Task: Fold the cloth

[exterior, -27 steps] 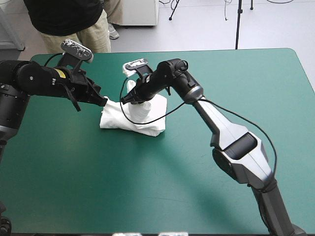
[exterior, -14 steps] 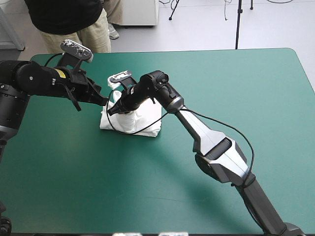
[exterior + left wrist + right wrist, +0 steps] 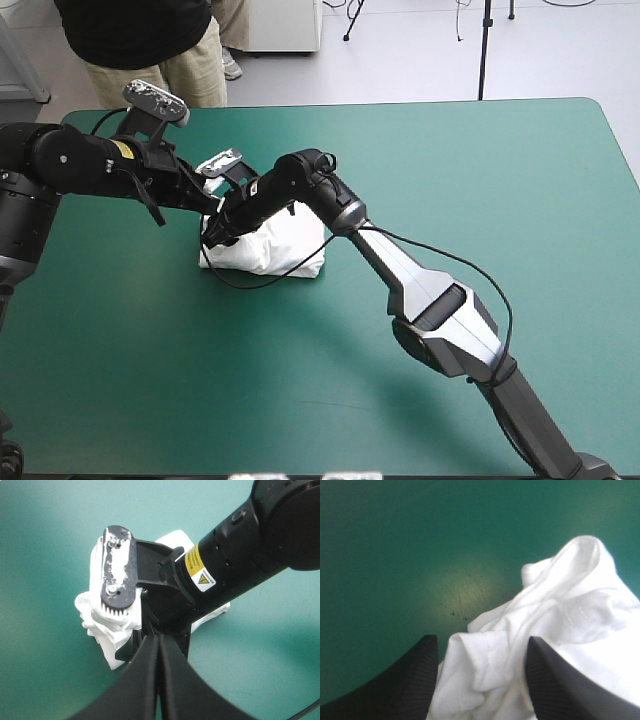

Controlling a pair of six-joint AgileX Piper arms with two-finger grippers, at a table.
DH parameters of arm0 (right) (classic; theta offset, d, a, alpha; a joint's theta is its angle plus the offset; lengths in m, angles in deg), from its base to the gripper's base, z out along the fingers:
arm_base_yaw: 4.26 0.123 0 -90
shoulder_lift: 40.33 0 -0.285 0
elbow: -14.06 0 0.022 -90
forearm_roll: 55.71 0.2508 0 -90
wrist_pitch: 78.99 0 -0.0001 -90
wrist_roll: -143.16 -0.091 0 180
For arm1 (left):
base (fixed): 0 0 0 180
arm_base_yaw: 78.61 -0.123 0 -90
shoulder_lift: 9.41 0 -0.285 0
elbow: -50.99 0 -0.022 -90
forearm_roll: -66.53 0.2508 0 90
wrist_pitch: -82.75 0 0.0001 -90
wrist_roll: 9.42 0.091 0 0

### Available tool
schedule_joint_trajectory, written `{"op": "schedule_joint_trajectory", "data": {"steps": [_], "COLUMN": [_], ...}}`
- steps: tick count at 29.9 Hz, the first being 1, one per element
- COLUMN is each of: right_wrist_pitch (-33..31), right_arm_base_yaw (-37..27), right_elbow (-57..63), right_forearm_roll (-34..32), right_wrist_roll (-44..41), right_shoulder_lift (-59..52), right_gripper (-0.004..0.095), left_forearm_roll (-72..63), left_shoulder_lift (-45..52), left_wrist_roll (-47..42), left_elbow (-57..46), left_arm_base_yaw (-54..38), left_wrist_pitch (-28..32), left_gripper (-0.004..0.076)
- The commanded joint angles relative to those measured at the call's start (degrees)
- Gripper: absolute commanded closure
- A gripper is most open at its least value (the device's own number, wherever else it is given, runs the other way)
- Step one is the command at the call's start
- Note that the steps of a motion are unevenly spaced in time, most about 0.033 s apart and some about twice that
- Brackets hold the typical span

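The white T-shirt [image 3: 278,245] lies as a folded bundle left of the table's middle. My right gripper [image 3: 211,238] reaches across it to its left end. In the right wrist view that gripper [image 3: 482,652] is open, with crumpled cloth [image 3: 570,610] lying between and ahead of its black fingers. My left gripper [image 3: 212,206] hovers at the bundle's far left corner, just behind the right gripper. In the left wrist view it [image 3: 159,639] is shut in a pointed arch against the right arm's wrist [image 3: 215,575], which hides most of the T-shirt [image 3: 100,627]. No cloth shows between the left fingers.
The teal-green cover [image 3: 470,160] stretches wide to the right of the bundle and toward the front edge. The table's far edge runs close behind my left arm [image 3: 80,160]. The two arms crowd each other at the bundle's left end.
My right gripper swept left across the T-shirt, carrying a raised fold over and down to the bundle's left end. The bundle now lies lower. The left arm stayed where it was.
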Motion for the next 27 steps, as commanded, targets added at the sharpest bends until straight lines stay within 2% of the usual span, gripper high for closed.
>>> {"op": "schedule_joint_trajectory", "data": {"steps": [1,3,4,6,12,16,19,22,27], "right_wrist_pitch": [-2.1,-6.3,-6.3,-6.3,-6.3,-6.2,-5.2,-1.9,0.9], "right_arm_base_yaw": [-0.4,-0.4,-0.6,-1.2,-7.0,-12.3,-14.9,-15.6,-15.6], "right_elbow": [-4.0,-5.7,-5.7,-5.4,1.3,16.3,27.6,35.0,37.6], "right_forearm_roll": [-1.8,-8.8,-12.1,-14.2,-12.0,-7.3,-6.7,-7.5,-7.5], "right_wrist_roll": [-1.9,-5.1,-8.3,-10.1,-10.5,-8.6,-7.3,-6.3,-6.3], "right_shoulder_lift": [-7.3,-9.0,-10.2,-12.6,-20.8,-27.8,-31.7,-32.8,-29.7], "right_gripper": [0.0410,0.0422,0.0422,0.0422,0.0422,0.0422,0.0422,0.0421,0.0372], "left_forearm_roll": [-0.8,0.1,1.0,3.1,5.8,5.8,5.8,5.3,4.0], "left_shoulder_lift": [2.0,2.0,2.0,2.0,2.0,2.0,2.0,2.0,2.0], "left_wrist_roll": [-0.3,-0.3,-0.3,-1.4,-3.1,-4.0,-4.0,-4.0,-4.0], "left_elbow": [1.6,1.6,1.6,1.6,1.6,1.6,1.6,1.6,1.6], "left_arm_base_yaw": [-0.1,-0.1,-0.1,-0.1,-0.1,-0.1,-0.1,-0.1,-0.1], "left_wrist_pitch": [-2.0,-2.0,-2.0,-2.0,-2.0,-2.0,-1.9,-1.4,-1.3], "left_gripper": [0.0733,0.0733,0.0733,0.0733,0.0733,0.0733,0.0733,0.0733,0.0733]}}
